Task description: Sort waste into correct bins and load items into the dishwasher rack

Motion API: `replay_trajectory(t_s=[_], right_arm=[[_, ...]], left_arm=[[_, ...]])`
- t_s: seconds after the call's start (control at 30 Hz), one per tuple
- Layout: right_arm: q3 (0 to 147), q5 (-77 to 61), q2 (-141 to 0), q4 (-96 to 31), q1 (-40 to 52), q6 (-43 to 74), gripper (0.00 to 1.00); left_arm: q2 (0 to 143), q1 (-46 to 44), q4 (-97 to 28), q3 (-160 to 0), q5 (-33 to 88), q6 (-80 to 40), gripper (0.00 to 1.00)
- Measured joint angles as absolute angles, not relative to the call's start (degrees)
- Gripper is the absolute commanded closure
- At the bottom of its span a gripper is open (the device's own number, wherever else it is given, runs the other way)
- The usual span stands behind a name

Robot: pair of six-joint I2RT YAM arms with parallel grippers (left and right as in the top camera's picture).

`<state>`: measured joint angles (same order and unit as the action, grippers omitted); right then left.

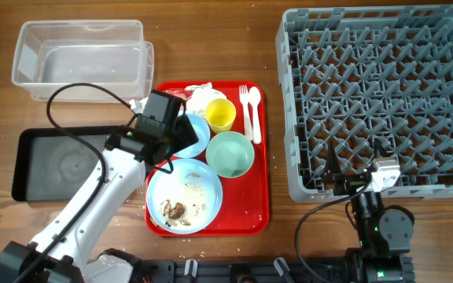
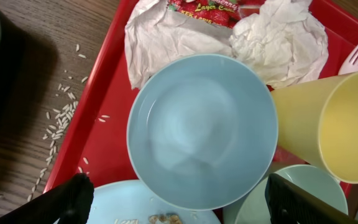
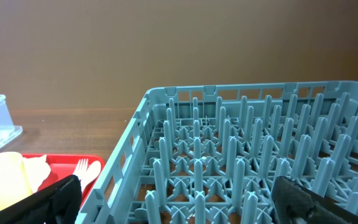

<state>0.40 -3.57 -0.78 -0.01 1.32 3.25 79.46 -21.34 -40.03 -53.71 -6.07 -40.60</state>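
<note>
Centred above the blue bowl (image 2: 201, 130) on the red tray (image 2: 107, 93), likely lining up a lift toward the rack (image 1: 376, 86). Just behind the bowl, napkin (image 2: 284, 37) and wrapper (image 2: 197, 9); cup (image 2: 334, 130) just beside. Left gripper (image 2: 185, 198): splayed wide but narrower than the bowl's rim, empty, touching nothing visible. Right gripper (image 3: 182, 199): above the rack's near edge, equally wide, holding nothing.

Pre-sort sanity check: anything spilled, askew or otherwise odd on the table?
Yes: rice grains are scattered on the wooden table beside the red tray, with a few on the tray itself. They look spilled.
</note>
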Motion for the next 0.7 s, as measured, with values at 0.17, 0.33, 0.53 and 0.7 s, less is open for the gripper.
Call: replay_trajectory(t_s=[0.17,0.33,0.53,0.7], right_arm=[[0.4,-3.57,-0.8,-0.01,1.32,3.25,0.0],[0.4,-3.57,-0.8,-0.01,1.32,3.25,0.0],[0.4,-3.57,-0.8,-0.01,1.32,3.25,0.0],[0.4,-3.57,-0.78,-0.01,1.32,3.25,0.0]], left_arm=[[79.68,-21.39,-39.35,-53.71,-6.13,-40.56,0.1],[79.68,-21.39,-39.13,-53.71,-9.43,-40.14,0.22],[79.68,-21.39,-39.13,-53.71,-13.87,-39.88,0.19],[79.94,-21.39,-39.16,-53.71,-13.43,-39.83,0.19]])
